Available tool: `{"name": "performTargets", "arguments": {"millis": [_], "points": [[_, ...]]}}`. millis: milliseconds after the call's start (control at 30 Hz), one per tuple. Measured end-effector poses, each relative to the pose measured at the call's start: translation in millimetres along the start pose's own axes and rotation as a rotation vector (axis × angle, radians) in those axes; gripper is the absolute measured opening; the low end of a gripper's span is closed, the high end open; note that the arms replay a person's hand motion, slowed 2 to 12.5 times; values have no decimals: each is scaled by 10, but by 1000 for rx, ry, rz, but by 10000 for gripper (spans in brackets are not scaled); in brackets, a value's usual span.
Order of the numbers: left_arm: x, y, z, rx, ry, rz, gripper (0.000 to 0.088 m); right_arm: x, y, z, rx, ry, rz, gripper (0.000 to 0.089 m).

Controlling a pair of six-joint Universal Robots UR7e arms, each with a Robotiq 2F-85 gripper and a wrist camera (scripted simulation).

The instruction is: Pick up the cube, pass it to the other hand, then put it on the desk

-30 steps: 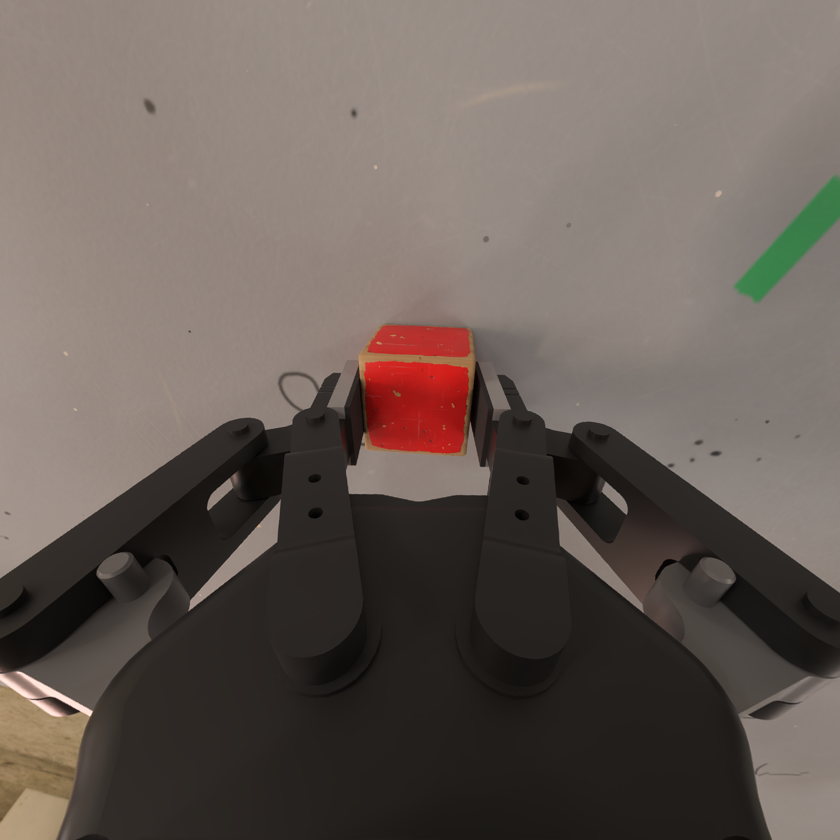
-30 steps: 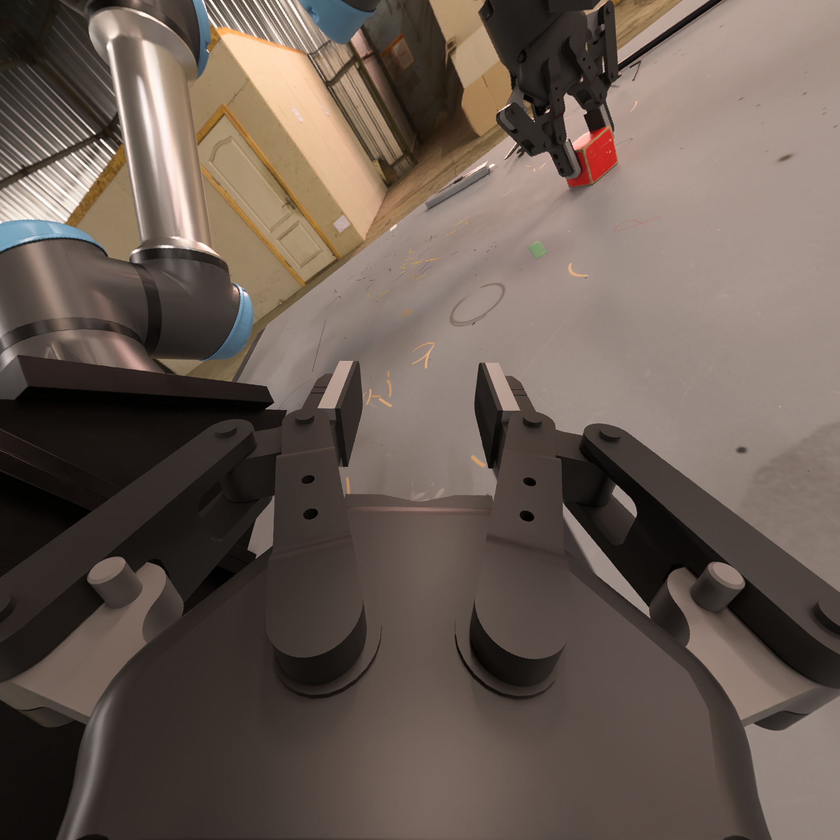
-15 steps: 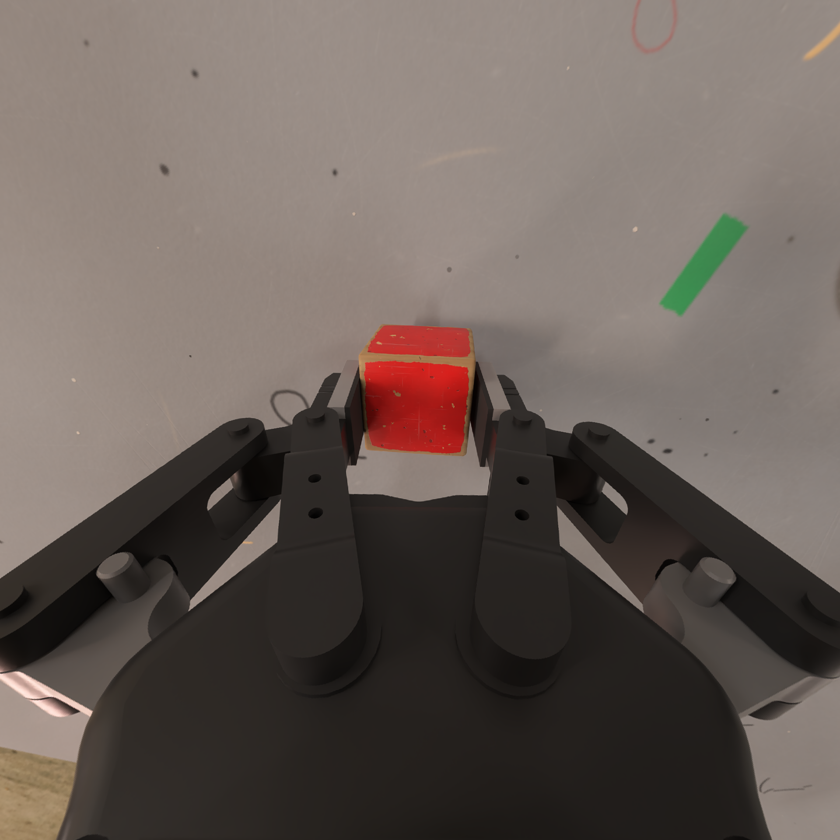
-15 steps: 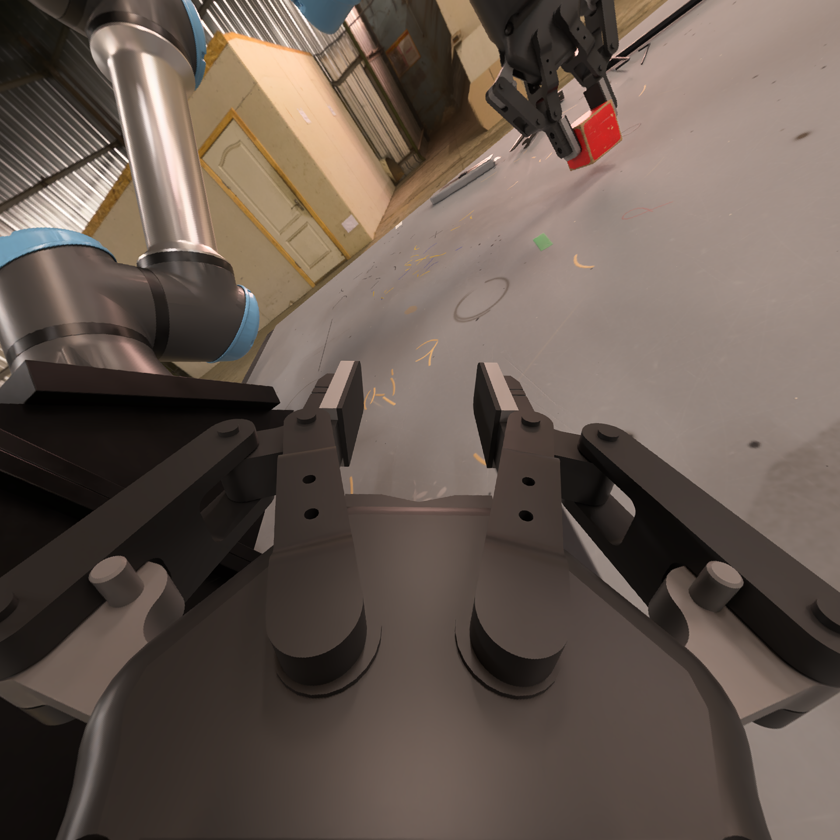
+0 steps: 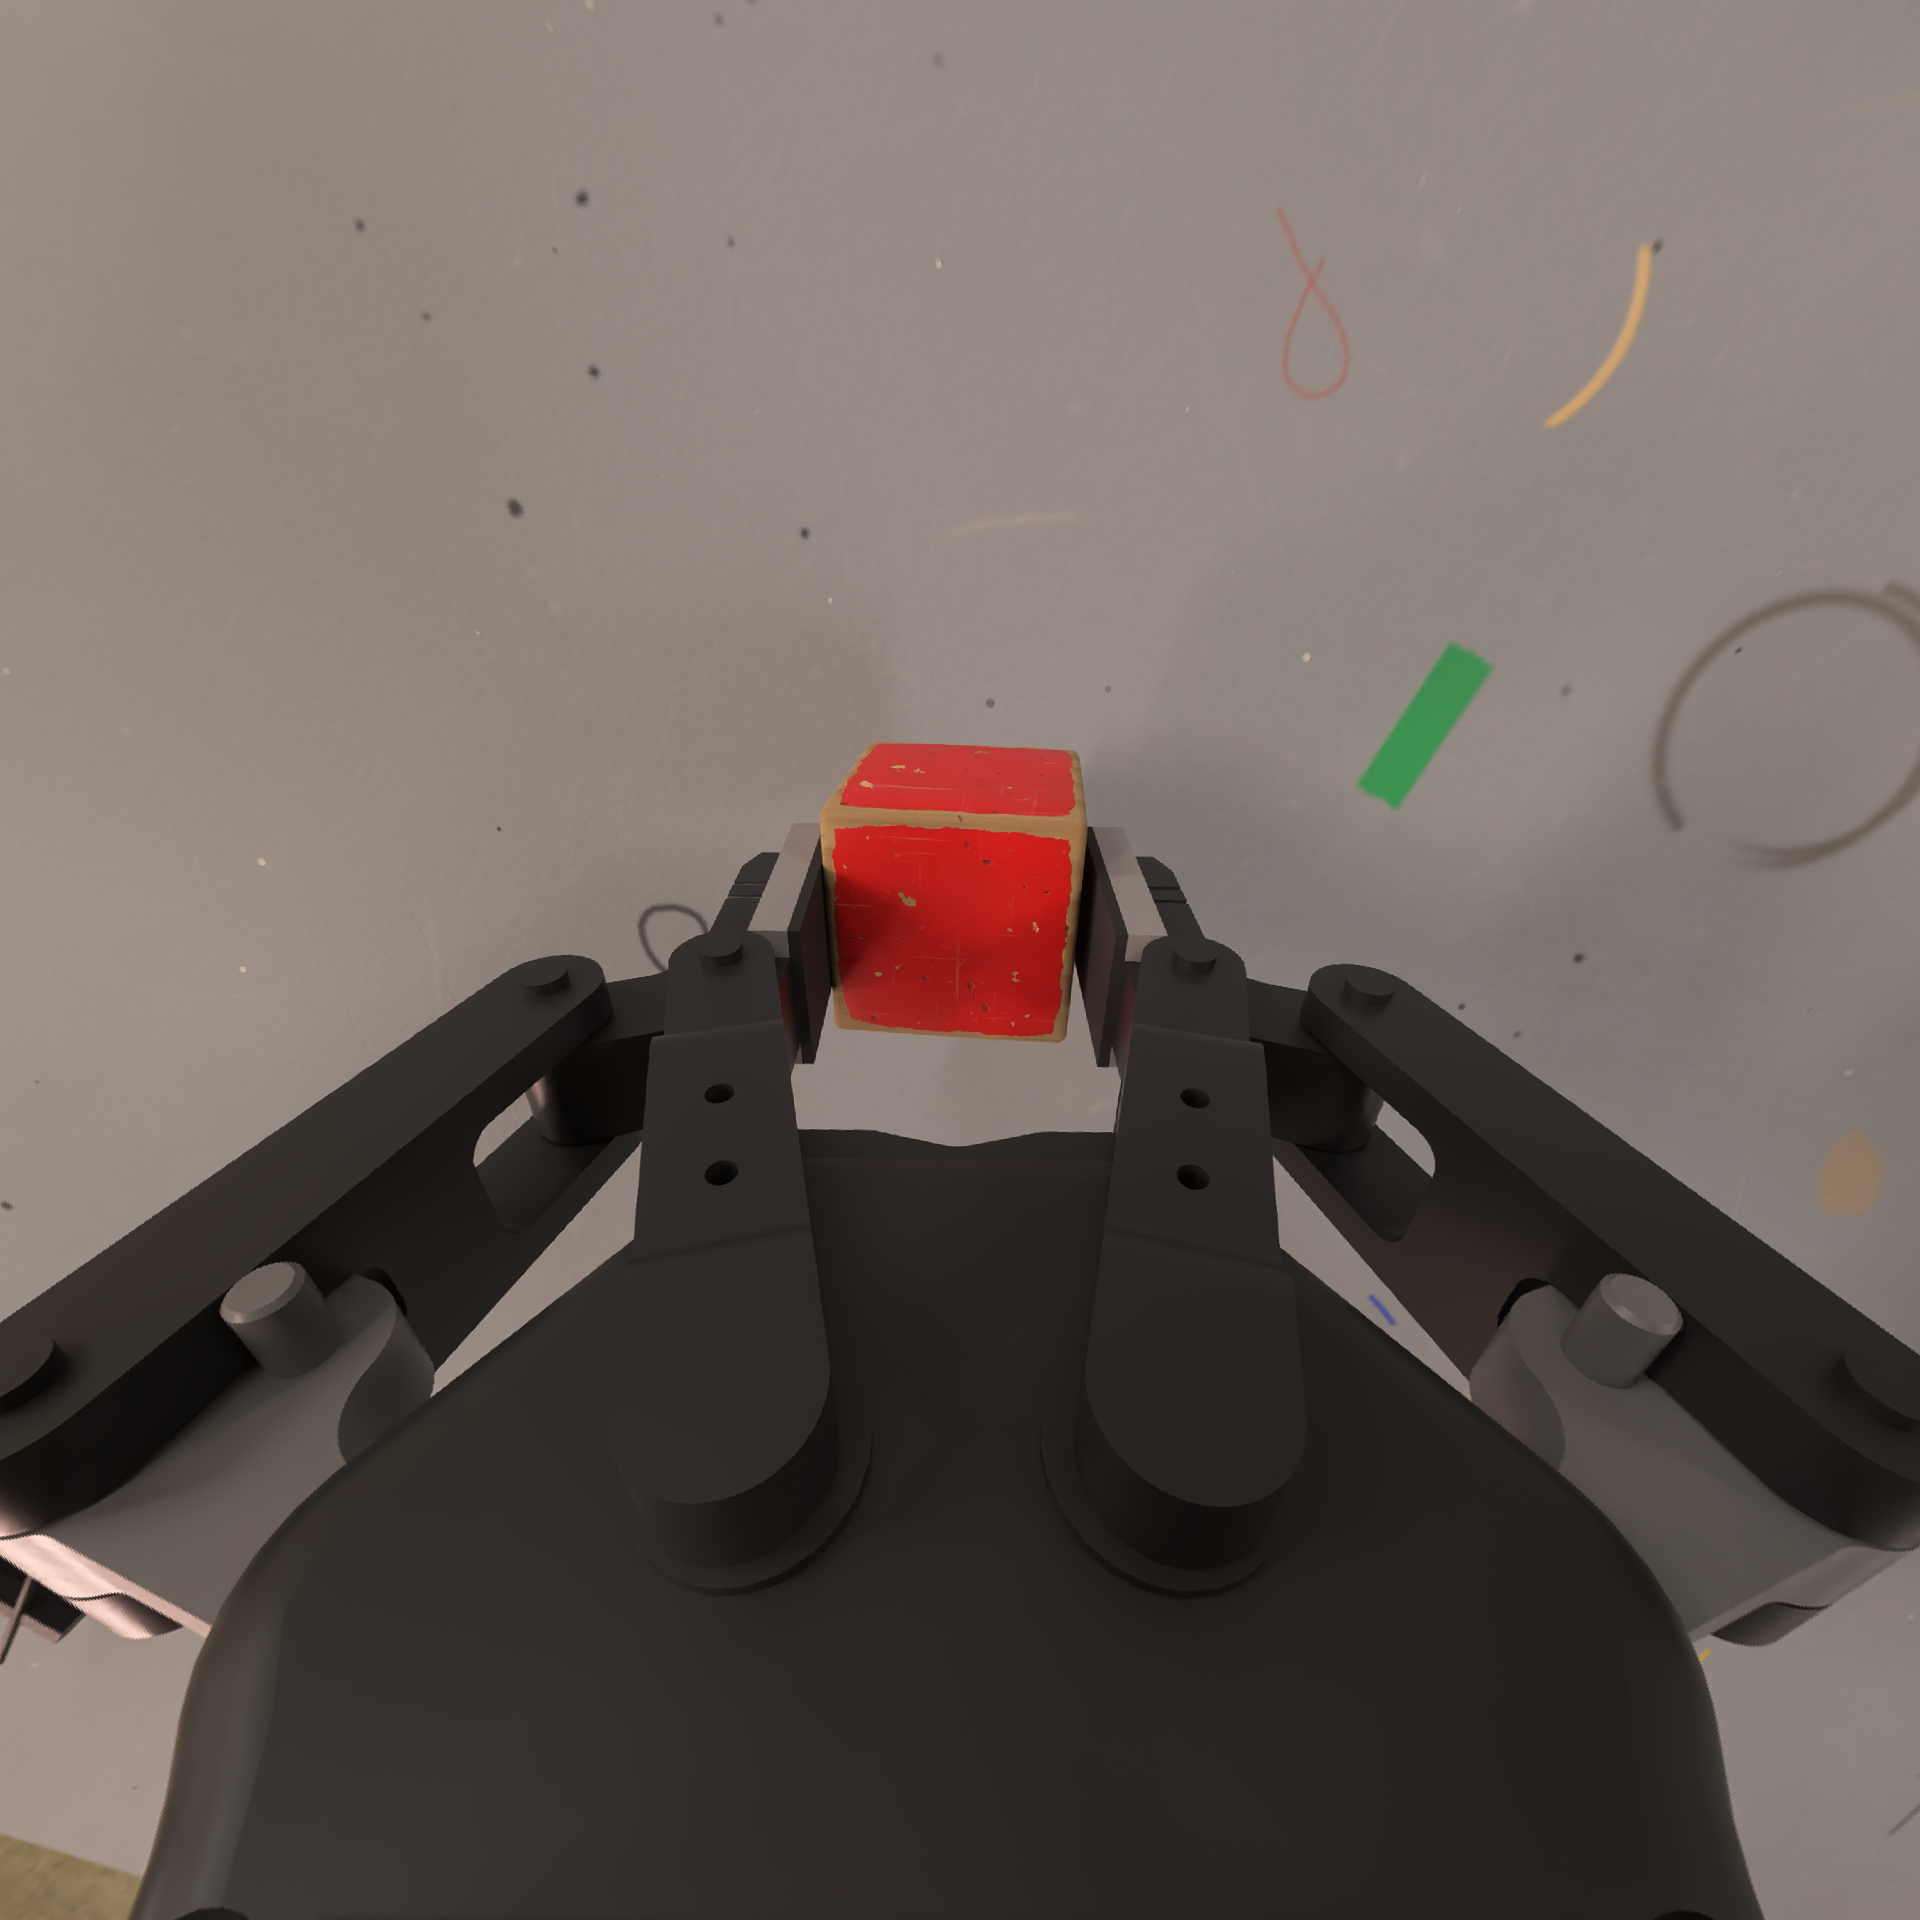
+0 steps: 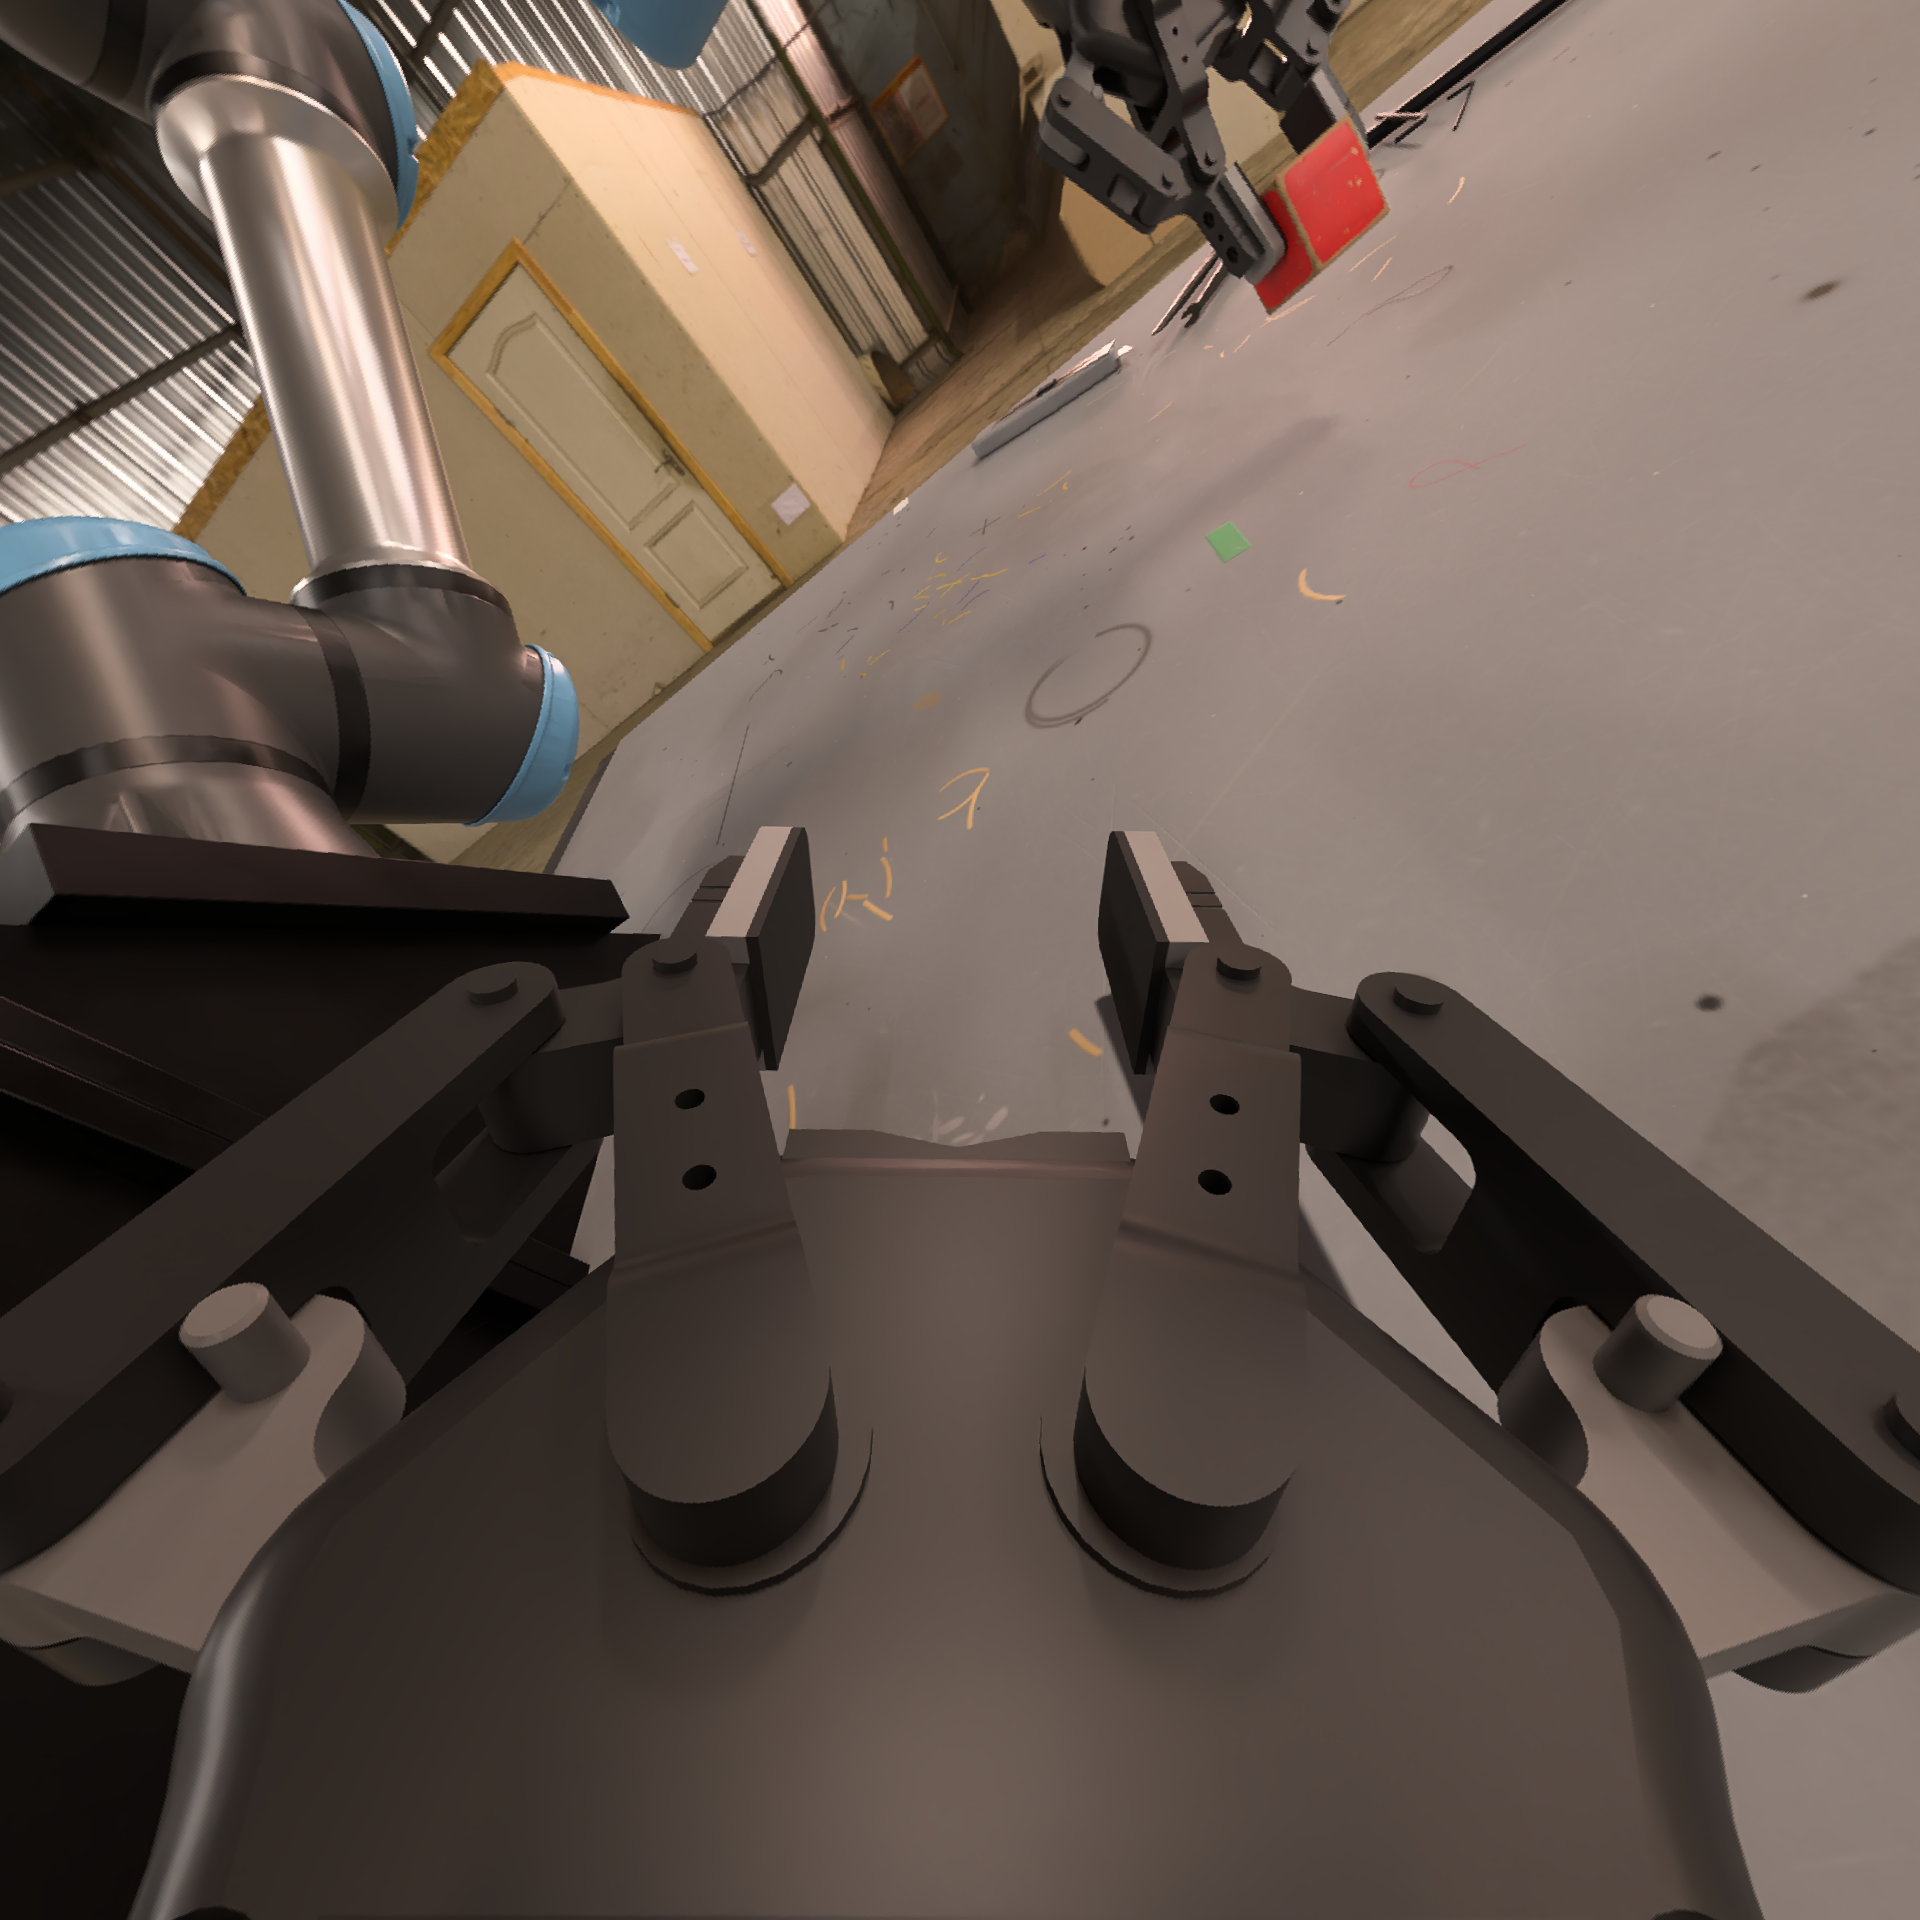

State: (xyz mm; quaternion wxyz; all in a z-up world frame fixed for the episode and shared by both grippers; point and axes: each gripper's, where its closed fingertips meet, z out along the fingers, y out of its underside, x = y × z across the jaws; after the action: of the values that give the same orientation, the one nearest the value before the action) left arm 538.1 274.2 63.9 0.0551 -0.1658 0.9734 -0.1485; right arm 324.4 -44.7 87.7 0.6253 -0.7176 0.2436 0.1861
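My left gripper [image 5: 954,940] is shut on the red cube [image 5: 951,914], a worn red block with tan edges, and holds it clear above the grey desk [image 5: 520,623]. In the right wrist view the cube [image 6: 1325,208] hangs at the top right in the left gripper [image 6: 1262,223], above the desk [image 6: 1455,727]. My right gripper [image 6: 951,935] is open and empty, low over the desk near its own arm base, far from the cube.
A green tape strip [image 5: 1425,724] and a dark ring mark [image 5: 1787,727] lie on the desk to the right of the cube. A silver and blue arm [image 6: 312,468] stands at the left. A cream cabinet with a door [image 6: 644,395] stands beyond the desk edge.
My left gripper has risen with the cube, so the desk marks look smaller and farther. In the right wrist view the cube has moved up and slightly left. The right gripper stays open.
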Motion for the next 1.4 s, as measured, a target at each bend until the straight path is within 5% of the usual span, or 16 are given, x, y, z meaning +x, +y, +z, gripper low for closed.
{"name": "performTargets", "arguments": {"millis": [500, 1400], "points": [[111, -290, -388, 267, 23, -178, 402, 49, -9, -10, 7, 23, 19, 587], [673, -1092, -856, 785, 292, -508, 401, 218, -393, -40, 142, 66, 111, 637]]}}
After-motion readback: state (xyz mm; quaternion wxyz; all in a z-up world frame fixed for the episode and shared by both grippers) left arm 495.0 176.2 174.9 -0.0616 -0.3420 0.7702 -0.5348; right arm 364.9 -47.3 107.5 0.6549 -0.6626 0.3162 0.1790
